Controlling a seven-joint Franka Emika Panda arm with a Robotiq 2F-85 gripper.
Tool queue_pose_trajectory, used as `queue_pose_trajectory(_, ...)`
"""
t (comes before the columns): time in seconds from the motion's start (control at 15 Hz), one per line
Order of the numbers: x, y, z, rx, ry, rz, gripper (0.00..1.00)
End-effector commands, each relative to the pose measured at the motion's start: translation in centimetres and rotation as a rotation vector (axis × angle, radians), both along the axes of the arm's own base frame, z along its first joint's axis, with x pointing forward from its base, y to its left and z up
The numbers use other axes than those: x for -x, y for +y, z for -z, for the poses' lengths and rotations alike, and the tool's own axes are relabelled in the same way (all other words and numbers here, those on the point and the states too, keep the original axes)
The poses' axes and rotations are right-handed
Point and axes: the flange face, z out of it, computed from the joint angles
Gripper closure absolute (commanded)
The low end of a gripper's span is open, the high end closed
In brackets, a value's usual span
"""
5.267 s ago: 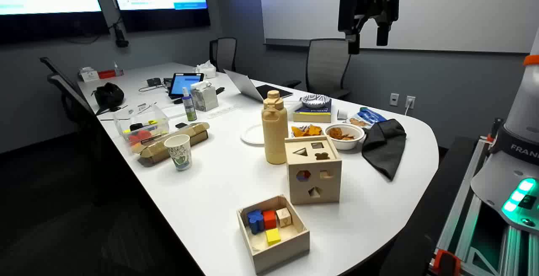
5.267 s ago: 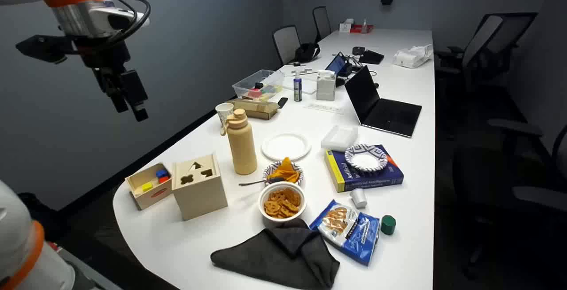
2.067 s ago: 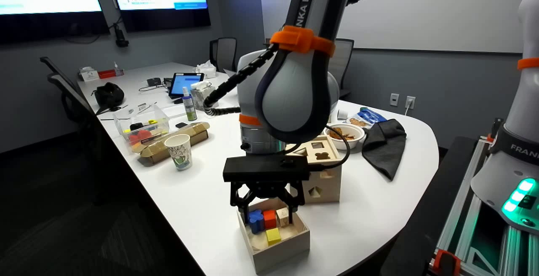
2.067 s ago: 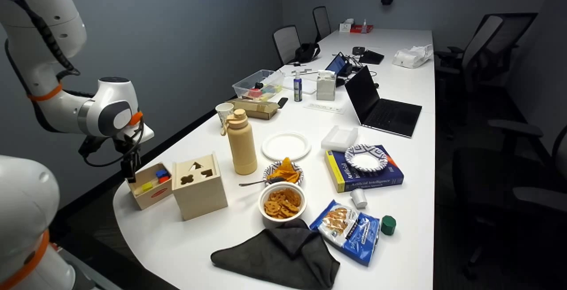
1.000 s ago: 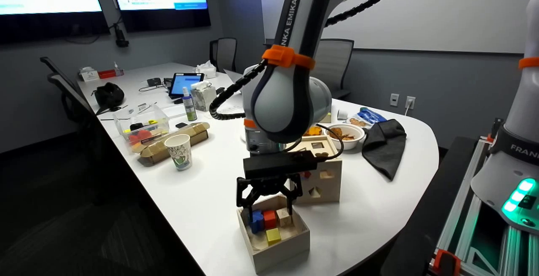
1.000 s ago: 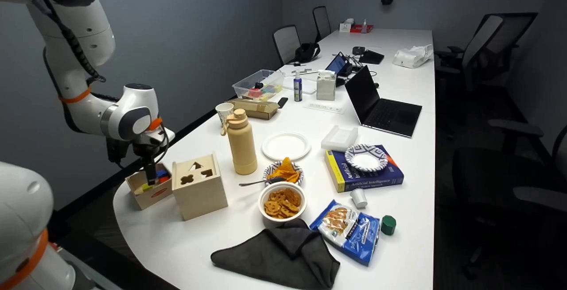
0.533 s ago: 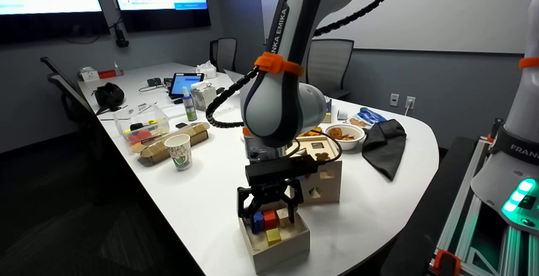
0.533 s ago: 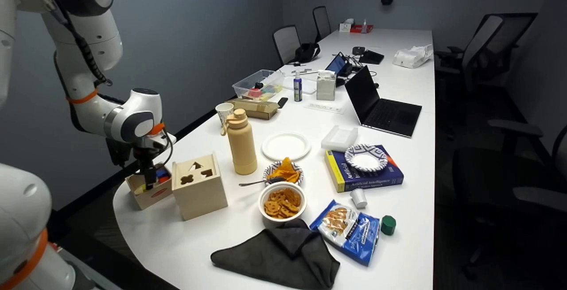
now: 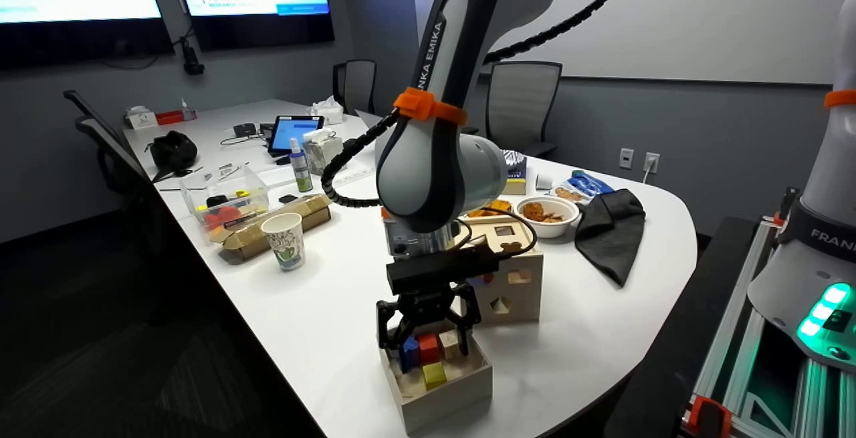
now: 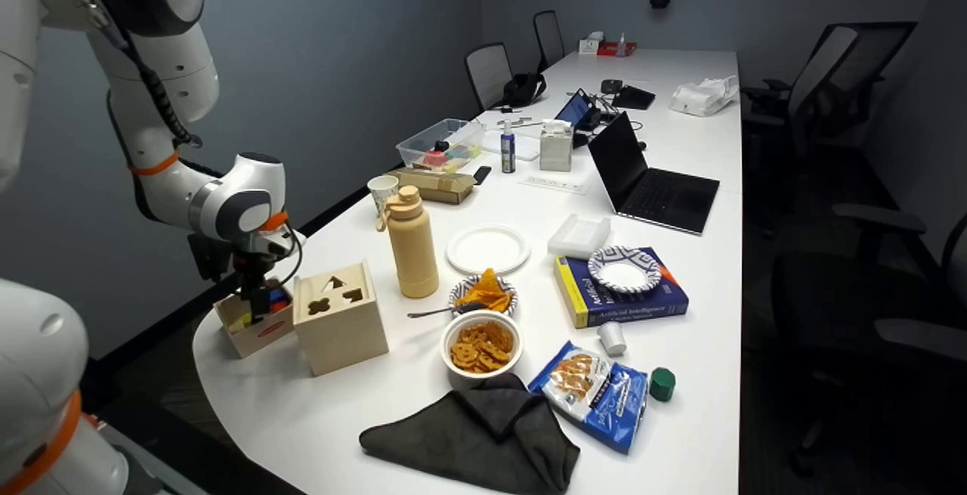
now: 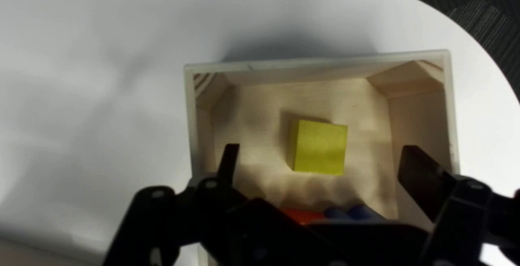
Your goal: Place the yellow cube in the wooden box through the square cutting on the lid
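The yellow cube lay in the tray under the gripper, jaws wide; in an exterior view, the wooden box stood at the tray's one o'clock.

Looks like an office meeting room, to go by the long white table with mesh-backed chairs along both sides, two wall screens at far left and a whiteboard at far right in an exterior view, plus an open laptop and a tablet.
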Motion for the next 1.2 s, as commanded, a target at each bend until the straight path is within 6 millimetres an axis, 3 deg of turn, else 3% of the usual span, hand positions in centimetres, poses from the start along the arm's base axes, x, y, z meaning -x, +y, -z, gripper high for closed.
queue_pose_trajectory(0.0,-0.9,0.3,0.4,-0.013,0.029,-0.008,0.0)
queue_pose_trajectory(0.73,-0.9,0.5,1.5,-0.024,0.046,0.011,0.0)
queue_pose_trajectory(0.8,-0.8,0.4,1.6,-0.024,0.048,0.016,0.05)
queue_pose_trajectory(0.93,-0.8,0.3,1.6,-0.024,0.05,0.022,0.29)
queue_pose_trajectory(1.0,-0.8,0.3,1.7,-0.025,0.051,0.024,0.3)
queue_pose_trajectory(1.13,-0.8,0.3,1.7,-0.025,0.052,0.029,0.47)
